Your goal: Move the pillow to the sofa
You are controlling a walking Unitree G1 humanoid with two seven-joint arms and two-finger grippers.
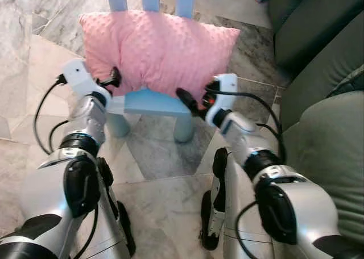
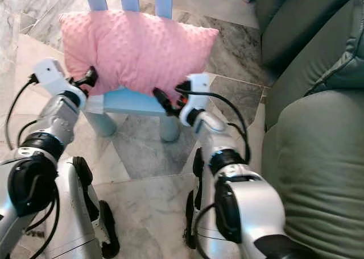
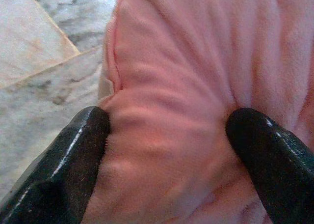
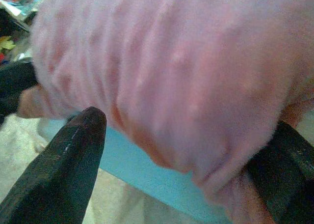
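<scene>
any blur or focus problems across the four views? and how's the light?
Left eye and right eye views: sharp, even daylight, soft glare on the marble floor, no harsh shadows. Left wrist view: pillow fills it at close range, slightly soft, fingertips clear with small highlights. Right wrist view: worst, pillow fuzzy and washed out, blue chair seat beneath it blurred.

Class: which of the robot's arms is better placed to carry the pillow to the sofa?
Right. The right gripper is at the pillow edge nearest the sofa; the left gripper works the far edge.
</scene>
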